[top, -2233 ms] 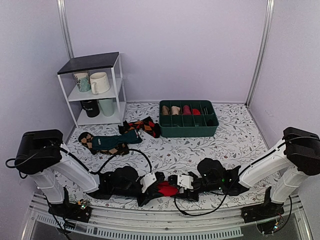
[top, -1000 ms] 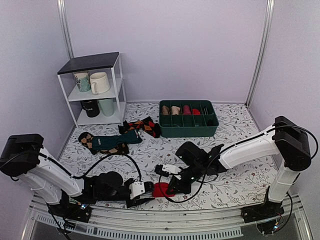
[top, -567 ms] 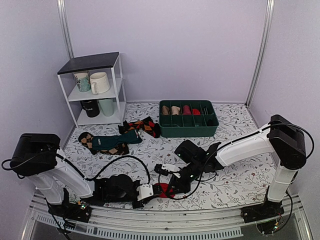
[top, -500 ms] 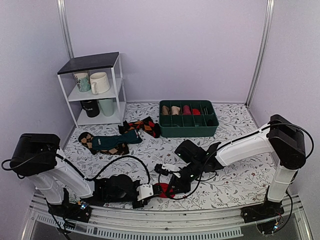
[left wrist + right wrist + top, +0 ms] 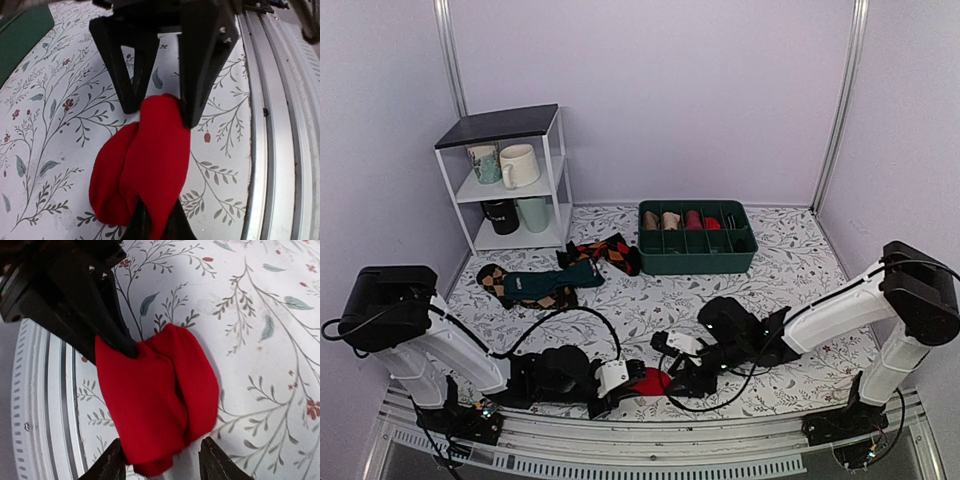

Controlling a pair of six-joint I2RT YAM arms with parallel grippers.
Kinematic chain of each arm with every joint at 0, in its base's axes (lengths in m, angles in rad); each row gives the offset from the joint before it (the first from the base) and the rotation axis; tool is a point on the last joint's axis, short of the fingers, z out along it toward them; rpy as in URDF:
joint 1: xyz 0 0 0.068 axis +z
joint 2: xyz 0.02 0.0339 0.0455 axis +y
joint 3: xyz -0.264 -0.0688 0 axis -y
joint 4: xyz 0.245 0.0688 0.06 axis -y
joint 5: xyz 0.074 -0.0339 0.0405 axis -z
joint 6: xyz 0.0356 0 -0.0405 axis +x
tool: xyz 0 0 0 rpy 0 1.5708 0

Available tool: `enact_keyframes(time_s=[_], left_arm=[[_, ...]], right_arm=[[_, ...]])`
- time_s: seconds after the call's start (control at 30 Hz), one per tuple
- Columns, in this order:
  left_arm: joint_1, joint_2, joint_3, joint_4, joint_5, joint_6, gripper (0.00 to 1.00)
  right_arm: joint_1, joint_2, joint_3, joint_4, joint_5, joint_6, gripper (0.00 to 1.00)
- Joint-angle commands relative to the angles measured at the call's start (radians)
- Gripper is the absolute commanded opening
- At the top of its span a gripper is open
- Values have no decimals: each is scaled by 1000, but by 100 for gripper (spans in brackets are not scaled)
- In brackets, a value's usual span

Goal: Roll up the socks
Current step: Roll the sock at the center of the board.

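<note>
The socks are a bunched red bundle lying on the floral surface at the 6 o'clock edge of the top view, just inside the metal rail. In the left wrist view the bundle shows two rounded folds pressed side by side.

The left tool reaches in from 9 o'clock. Its fingers are pinched together on the near end of the red fabric, seen at the bottom of its own camera. The right tool comes in from 3 o'clock. Its jaws stand apart, one on each side of the bundle's other end, and one finger touches the fabric in the left wrist view.

At 12 o'clock from the socks, well apart, sits a green divided tray with rolled items in its compartments. Towards 10 o'clock lie a dark teal sock and orange-and-black argyle socks. Beyond them stands a white shelf holding mugs.
</note>
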Motion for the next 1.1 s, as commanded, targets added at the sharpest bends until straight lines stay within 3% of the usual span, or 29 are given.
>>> enact_keyframes(time_s=[0.0,0.23,0.4,0.63,1.07], left_arm=[[38,19,9,-150,141,-112,0],[111,63,27,-218,285,-179,0],[140,85,42,-244,336,-188,0],[151,99,53,-254,359,-193,0],[160,108,54,-254,370,-192,0]], right_arm=[[40,-127,-174,384,187,-117,55],[126,-161,-305,620,210,-339,57],[129,-153,-306,602,174,-373,57],[133,-104,-276,557,185,-363,56],[142,-17,-241,462,185,-211,44]])
